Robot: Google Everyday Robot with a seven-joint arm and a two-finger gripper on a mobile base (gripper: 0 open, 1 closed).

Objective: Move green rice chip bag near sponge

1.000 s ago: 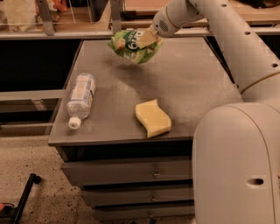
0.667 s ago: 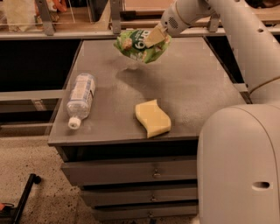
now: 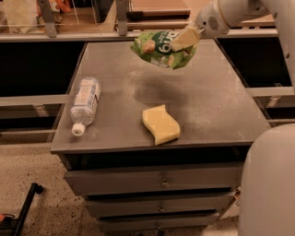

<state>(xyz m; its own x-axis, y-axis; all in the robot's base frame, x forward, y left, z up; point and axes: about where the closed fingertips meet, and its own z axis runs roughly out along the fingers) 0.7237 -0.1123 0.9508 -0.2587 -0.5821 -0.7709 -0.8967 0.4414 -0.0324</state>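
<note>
In the camera view, the green rice chip bag (image 3: 156,49) is seen lifted clear of the grey tabletop (image 3: 212,97), over the middle of its far edge. The pouch is light green and crinkled. A darker green patch with white letters is turned toward the camera, and round pale chips are pictured at its left end. The bag is tilted, with its right end lower and its left end raised. A soft shadow is cast on the tabletop beneath it.

The bag's upper right part is pinched by the hand (image 3: 186,38), whose pale fingers (image 3: 183,40) are pressed together on the foil. The hand is placed above the far edge of the tabletop, right of centre, and is carried by a white arm (image 3: 230,11) that reaches in from the upper right.

The sponge (image 3: 160,123) is laid flat near the near edge of the tabletop, about at its middle. It is a pale yellow block with wavy, S-curved sides. It is well apart from the bag, with bare tabletop between them.

A clear water bottle (image 3: 85,104) is laid on its side along the left edge, its white cap pointed at the near left corner. Grey drawers (image 3: 161,182) are seen below the tabletop. The robot's white body (image 3: 272,184) is seen at the lower right.
</note>
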